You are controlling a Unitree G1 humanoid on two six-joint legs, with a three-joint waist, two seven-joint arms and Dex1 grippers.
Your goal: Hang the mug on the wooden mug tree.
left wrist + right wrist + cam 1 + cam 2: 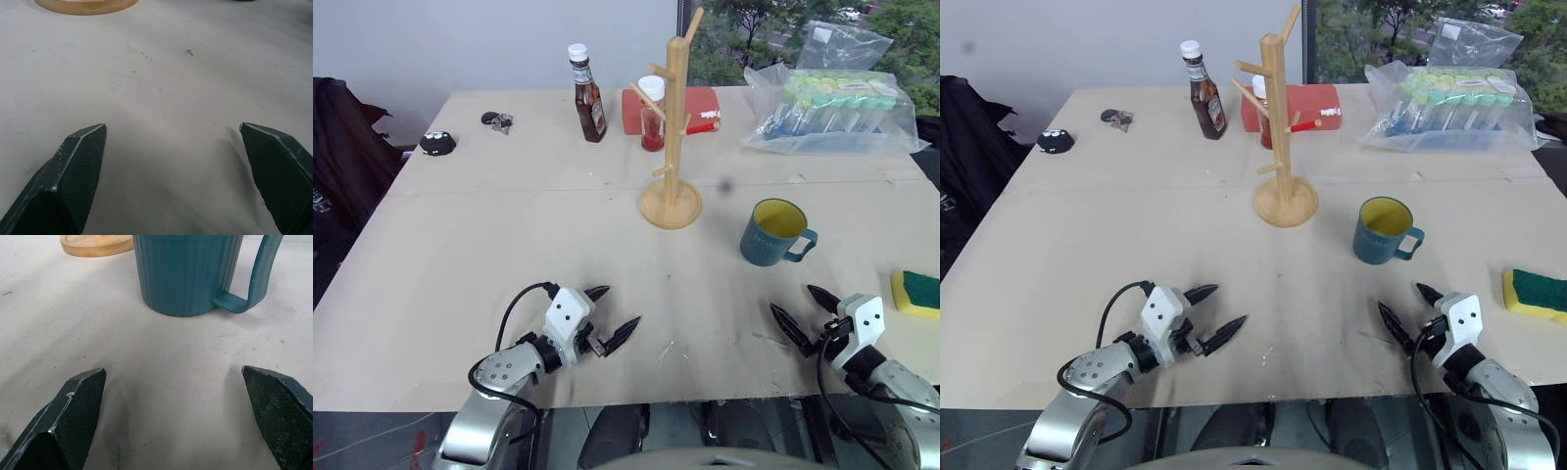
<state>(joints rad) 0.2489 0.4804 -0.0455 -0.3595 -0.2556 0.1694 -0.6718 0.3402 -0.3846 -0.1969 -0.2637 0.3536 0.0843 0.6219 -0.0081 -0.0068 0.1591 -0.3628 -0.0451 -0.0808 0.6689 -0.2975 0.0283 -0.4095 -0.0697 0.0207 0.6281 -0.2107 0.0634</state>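
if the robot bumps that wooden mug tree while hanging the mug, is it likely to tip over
Possibly. The mug tree is a tall thin post on a small round base, so a push near the top would likely rock it. It looks like light wood, so it may slide on the smooth table. A mug hung on one side peg could pull it sideways.

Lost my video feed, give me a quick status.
Left gripper and right gripper open, empty. Mug upright on table, handle toward right gripper. Mug tree pegs bare. Nothing between right gripper and mug.
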